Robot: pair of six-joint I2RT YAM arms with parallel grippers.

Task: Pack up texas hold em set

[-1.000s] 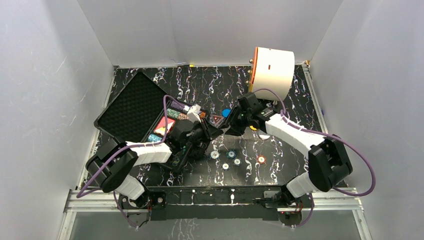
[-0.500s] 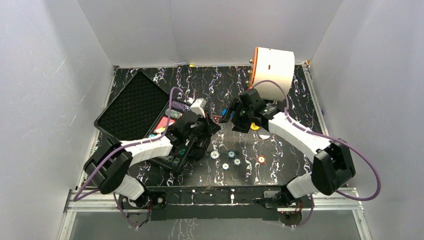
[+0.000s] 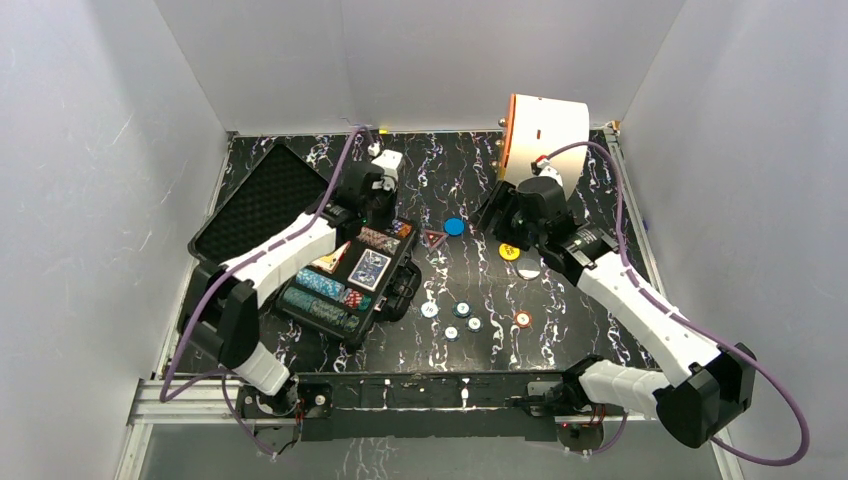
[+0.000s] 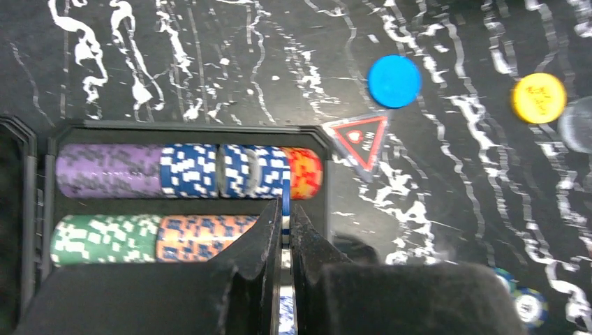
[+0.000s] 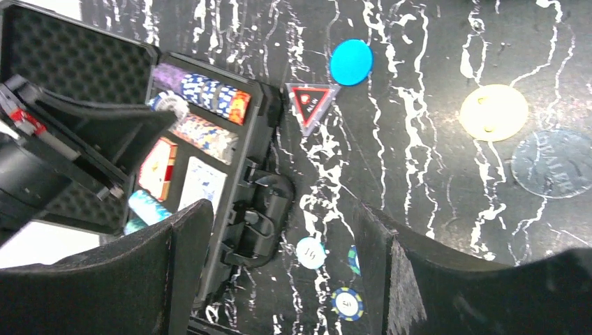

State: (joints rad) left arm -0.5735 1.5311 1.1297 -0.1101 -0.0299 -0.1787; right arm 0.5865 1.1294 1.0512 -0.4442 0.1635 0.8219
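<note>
The black case [image 3: 262, 205] was found open on the left of the desk [image 3: 480, 180], with its foam-lined lid laid back. Rows of chips [image 4: 188, 171] were seated in the tray's far compartments. A red deck [image 5: 159, 167] and a blue deck [image 3: 370, 268] were noted side by side in front of them, and further chip rows [image 3: 318, 287] lay at the near edge.

The left tool [image 4: 285, 209] was positioned over the far end of the tray. It was clenched on a blue-and-white chip [image 5: 169, 105], which was pinched on edge between the fingers.

The right tool [image 5: 283, 209] was held above the desk just in front of the white cylinder [image 3: 545, 135]. Its fingers were spread wide and nothing was grasped.

The following were recorded outside the case, on the desk:
- A red triangular marker [image 4: 361, 136] lay just beside the tray's corner.
- A blue button [image 4: 394, 81] lay near the marker.
- A yellow button [image 5: 493, 112] lay further right, with a pale disc [image 5: 551, 164] beside it.
- Five loose chips [image 3: 462, 309] were scattered nearer the arm bases.
</note>
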